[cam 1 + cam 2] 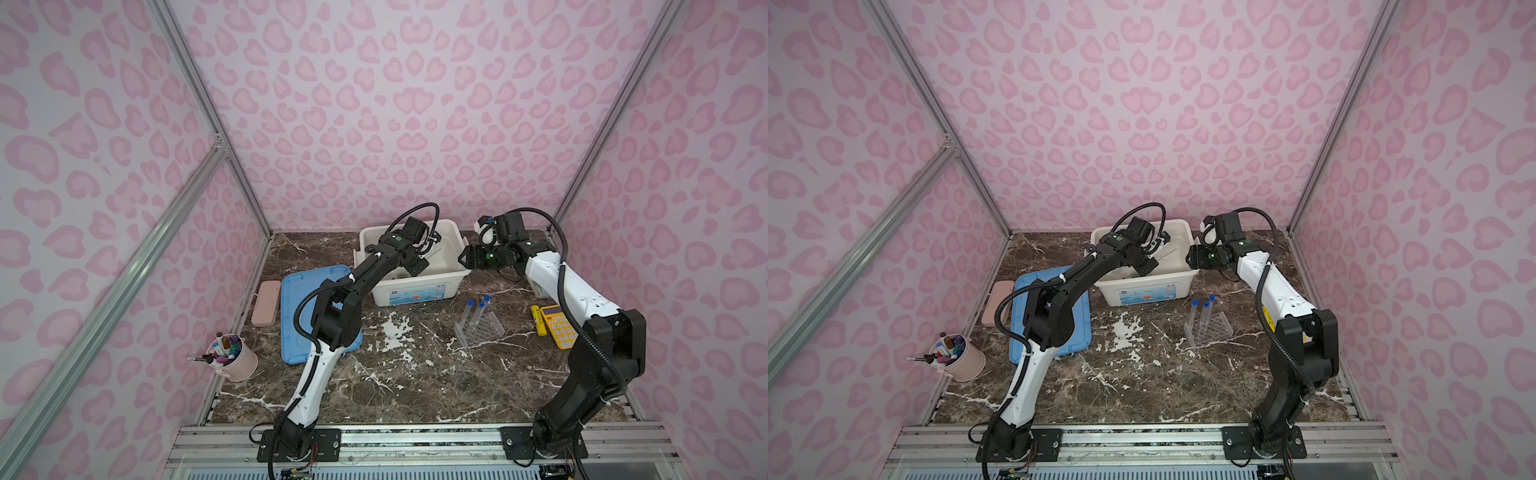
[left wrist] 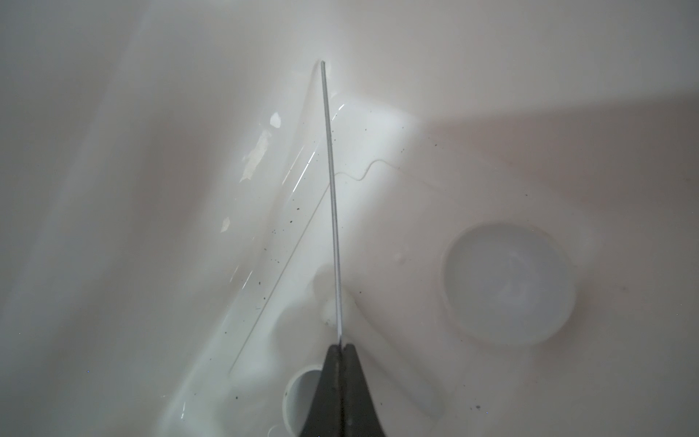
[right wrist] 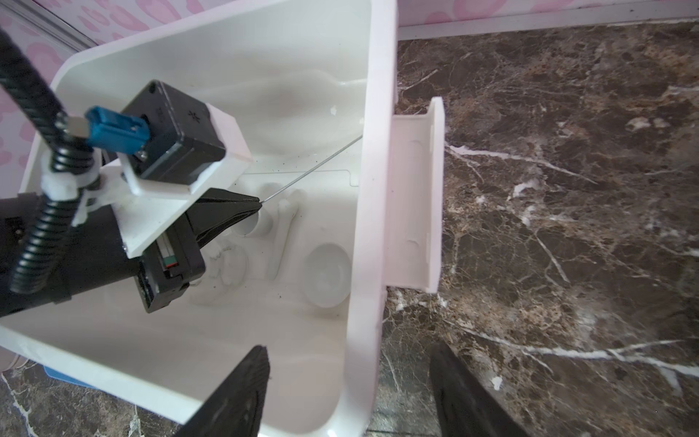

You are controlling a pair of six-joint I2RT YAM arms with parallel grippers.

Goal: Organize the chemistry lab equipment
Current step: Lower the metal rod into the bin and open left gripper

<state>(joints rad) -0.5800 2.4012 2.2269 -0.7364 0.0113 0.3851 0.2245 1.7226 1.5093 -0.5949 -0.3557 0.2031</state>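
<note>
Surface (image 1: 415, 386): dark brown marble with white veining, enclosed by pink spotted walls. Clock positions are read from the top views, with 6 o'clock at the arm bases.

8 o'clock, left edge: pink cup of pens (image 1: 235, 359), upright.

3 o'clock: clear plastic rack (image 1: 486, 332) with three blue-capped test tubes (image 1: 478, 316) standing in it, leaning slightly. Toward the right edge is the yellow calculator (image 1: 559, 328), with a yellow marker (image 1: 538, 321) lying just beside it.

9–10 o'clock: blue lid (image 1: 291, 345) flat on the surface, partly under the left arm. A pink case (image 1: 266, 303) lies along its left side.

12 o'clock: white bin (image 1: 415, 291), open. On its floor in the right wrist view, close together, are the white dish (image 3: 327, 274), pestle (image 3: 281, 238) and small white cup (image 3: 263, 223). The same view also shows clear glassware (image 2: 272, 212) lying on the bin floor; the outline is too faint to name the vessel.

Left gripper (image 2: 342, 346): down inside the bin, jaws pressed together and pinching one end of a thin rod (image 2: 331, 189). The rod's free end reaches toward the bin's side wall; contact cannot be confirmed.

Right gripper (image 3: 348, 348): at the bin's right end, about 1 o'clock. Jaws are spread and nothing is held. One finger is over the bin's interior and the other is outside over the surface, with the end wall between them. I cannot tell whether either finger touches the wall.
</note>
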